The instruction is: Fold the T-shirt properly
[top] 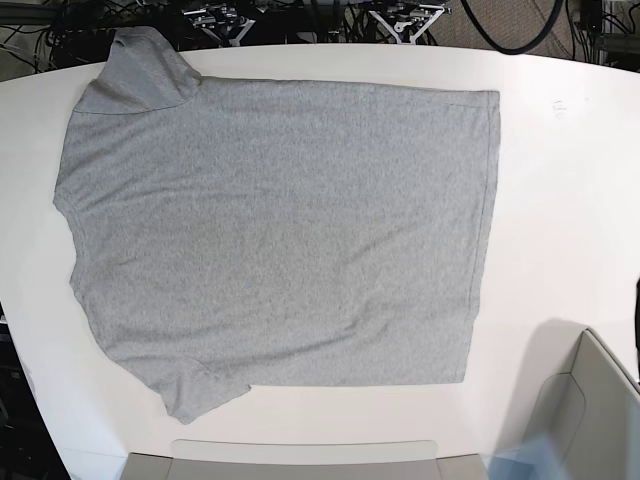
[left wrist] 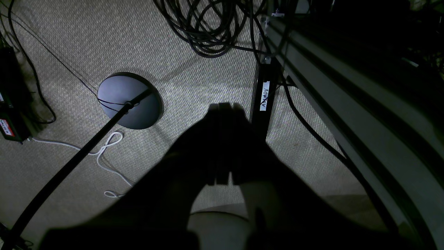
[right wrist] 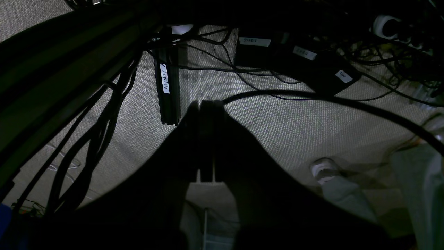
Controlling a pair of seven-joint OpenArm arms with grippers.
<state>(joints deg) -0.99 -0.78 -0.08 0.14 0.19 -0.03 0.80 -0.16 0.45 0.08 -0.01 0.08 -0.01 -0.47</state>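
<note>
The T-shirt (top: 280, 230) lies spread flat on the white table (top: 560, 200), plain heather-grey side up. Its two sleeves are at the left and its hem at the right. Both arms' gripper ends show at the top edge of the base view. Both wrist views look down past the table at the carpeted floor. My left gripper (left wrist: 223, 107) is a dark silhouette with its fingers pressed together and nothing between them. My right gripper (right wrist: 206, 104) is likewise shut and empty. The T-shirt is out of view in both wrist views.
A grey bin (top: 590, 410) stands at the table's front right and a grey tray edge (top: 300, 460) along the front. Below are a round black stand base (left wrist: 130, 100), coiled cables (left wrist: 208, 31), a labelled black frame leg (right wrist: 168, 90) and a person's shoe (right wrist: 322, 170).
</note>
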